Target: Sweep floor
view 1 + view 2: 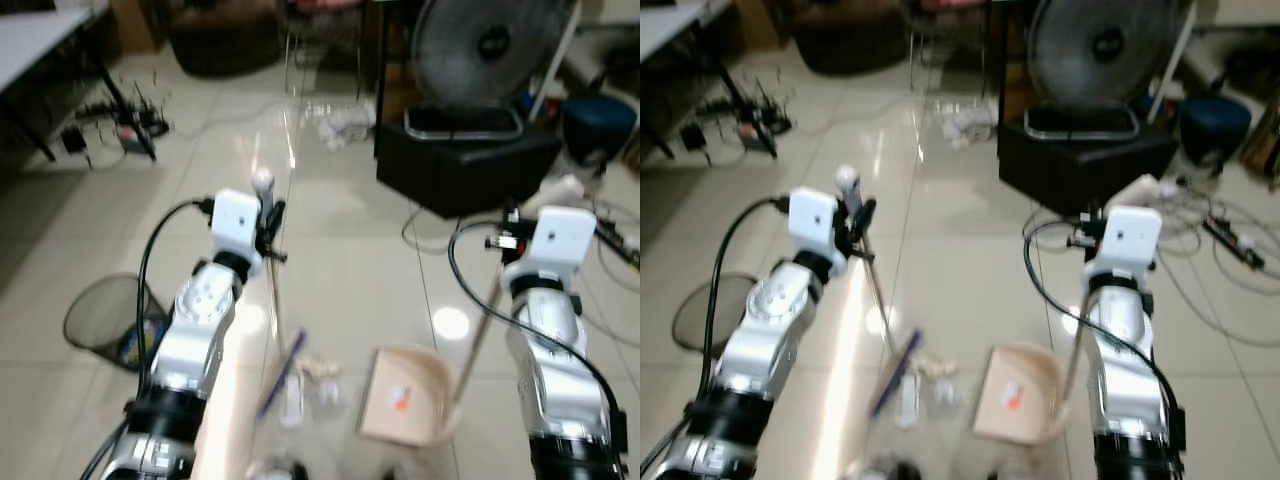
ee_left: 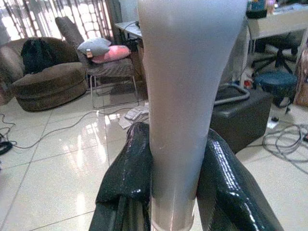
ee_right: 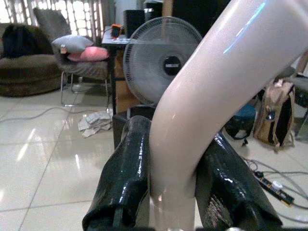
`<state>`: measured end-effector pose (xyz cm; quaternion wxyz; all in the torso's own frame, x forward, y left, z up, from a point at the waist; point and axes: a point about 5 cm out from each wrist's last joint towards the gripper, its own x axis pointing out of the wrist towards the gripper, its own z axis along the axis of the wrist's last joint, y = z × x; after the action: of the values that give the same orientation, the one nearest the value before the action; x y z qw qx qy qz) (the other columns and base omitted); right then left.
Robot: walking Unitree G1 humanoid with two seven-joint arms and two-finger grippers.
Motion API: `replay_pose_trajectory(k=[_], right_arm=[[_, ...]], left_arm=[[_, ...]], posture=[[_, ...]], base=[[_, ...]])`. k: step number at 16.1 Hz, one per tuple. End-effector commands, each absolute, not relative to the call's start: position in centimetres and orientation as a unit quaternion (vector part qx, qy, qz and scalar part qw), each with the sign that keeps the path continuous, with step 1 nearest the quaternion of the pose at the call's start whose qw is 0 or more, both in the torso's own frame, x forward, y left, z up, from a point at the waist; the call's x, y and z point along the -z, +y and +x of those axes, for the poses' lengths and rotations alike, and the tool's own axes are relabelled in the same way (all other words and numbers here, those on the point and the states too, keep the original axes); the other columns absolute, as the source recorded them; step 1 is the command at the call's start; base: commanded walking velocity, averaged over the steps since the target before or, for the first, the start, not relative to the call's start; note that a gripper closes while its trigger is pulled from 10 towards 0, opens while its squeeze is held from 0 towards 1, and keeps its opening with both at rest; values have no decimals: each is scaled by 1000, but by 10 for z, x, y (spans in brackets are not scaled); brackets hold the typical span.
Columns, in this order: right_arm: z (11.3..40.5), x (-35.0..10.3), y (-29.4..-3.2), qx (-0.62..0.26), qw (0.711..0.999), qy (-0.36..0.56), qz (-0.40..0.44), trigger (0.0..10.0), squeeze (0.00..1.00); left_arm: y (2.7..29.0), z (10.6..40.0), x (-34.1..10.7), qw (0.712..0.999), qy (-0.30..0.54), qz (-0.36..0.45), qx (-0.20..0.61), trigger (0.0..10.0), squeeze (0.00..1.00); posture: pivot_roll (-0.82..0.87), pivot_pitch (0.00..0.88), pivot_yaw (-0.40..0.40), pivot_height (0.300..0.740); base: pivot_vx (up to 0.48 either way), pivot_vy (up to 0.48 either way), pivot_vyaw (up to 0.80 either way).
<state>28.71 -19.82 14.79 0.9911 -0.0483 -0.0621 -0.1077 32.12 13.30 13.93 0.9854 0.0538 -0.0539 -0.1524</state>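
My left gripper (image 1: 268,222) is shut on the pale handle of a broom (image 1: 272,290), whose purple-edged head (image 1: 282,372) rests on the tiled floor among bits of white litter (image 1: 318,372). In the left wrist view the handle (image 2: 185,96) stands between both black fingers (image 2: 126,178). My right gripper (image 1: 512,232) is shut on the curved cream handle (image 3: 202,96) of a beige dustpan (image 1: 405,395), which sits on the floor just right of the litter. An orange and white sticker is on the pan.
A black mesh waste bin (image 1: 110,322) stands on the floor at my left. Ahead right are a black box (image 1: 465,160) with a standing fan (image 1: 490,50) behind it, and loose cables (image 1: 615,240) at the right. A sofa (image 2: 45,79) and chair sit further back.
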Motion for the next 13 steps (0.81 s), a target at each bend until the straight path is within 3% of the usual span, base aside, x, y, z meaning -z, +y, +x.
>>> replay_pose_trajectory(k=[1, 13], right_arm=[[288, -157, -189, 93, 991, -89, -33, 10000, 0], [289, -146, -202, 111, 983, -113, -97, 10000, 0]], left_arm=[[143, 322, -143, 986, -61, 78, 138, 10000, 0], [132, 334, -140, 985, -85, 60, 134, 10000, 0]], posture=[[6, 110, 87, 740], [49, 242, 118, 740]], base=[[0, 0, 0], [0, 0, 0]])
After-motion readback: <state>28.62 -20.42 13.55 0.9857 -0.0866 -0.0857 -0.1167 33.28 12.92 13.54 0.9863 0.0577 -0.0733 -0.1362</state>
